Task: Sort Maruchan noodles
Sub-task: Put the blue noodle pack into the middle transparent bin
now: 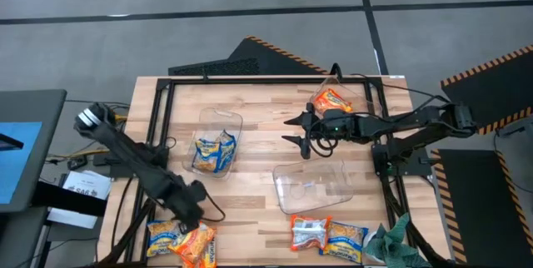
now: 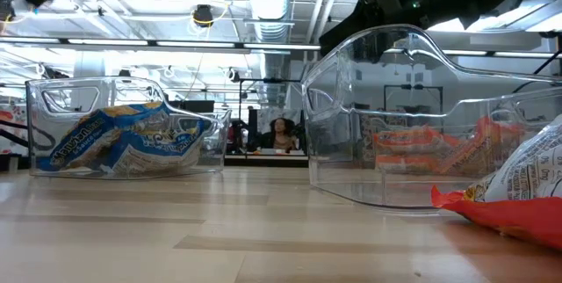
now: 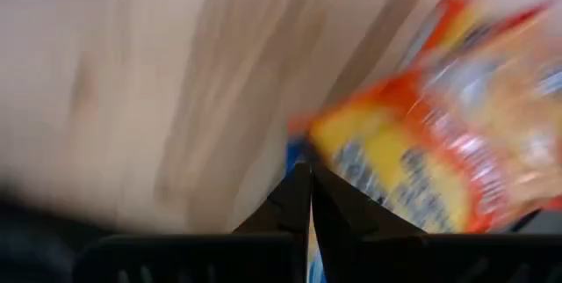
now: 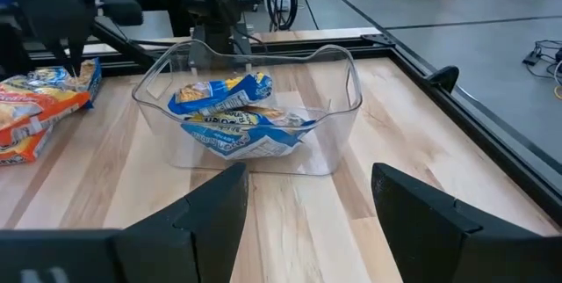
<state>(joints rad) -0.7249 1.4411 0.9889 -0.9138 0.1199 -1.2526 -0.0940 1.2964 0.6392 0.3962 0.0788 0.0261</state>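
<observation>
The left gripper [image 1: 186, 211] is low over the table's [image 1: 258, 193] near-left part, its fingers [image 3: 294, 199] pressed together on the edge of a yellow-and-blue noodle packet [image 3: 307, 252] in the left wrist view. Just beside it lies the left pile [image 1: 181, 240]: a yellow packet and an orange-red one overlapping at the table's near-left corner.

The right gripper [image 1: 293, 131] hangs above the table's middle, fingers [image 4: 215, 208] spread wide with nothing between them. It points toward the left bin [image 1: 216, 146], a clear tub toward the table's left centre that holds two or three yellow-and-blue packets [image 4: 230, 114]. Behind the right gripper, at the table's far-right part, the far bin [image 1: 343, 95] holds an orange packet [image 1: 332, 100]. Nearer than the gripper, a third clear bin [image 1: 312, 186] lies right of the table's centre; its contents are hard to make out. At the table's near edge, right of centre, lie an orange-and-silver packet [image 1: 310, 233] and a yellow packet [image 1: 346, 238], touching. A green cloth [image 1: 393, 240] sits at the table's near-right corner.
</observation>
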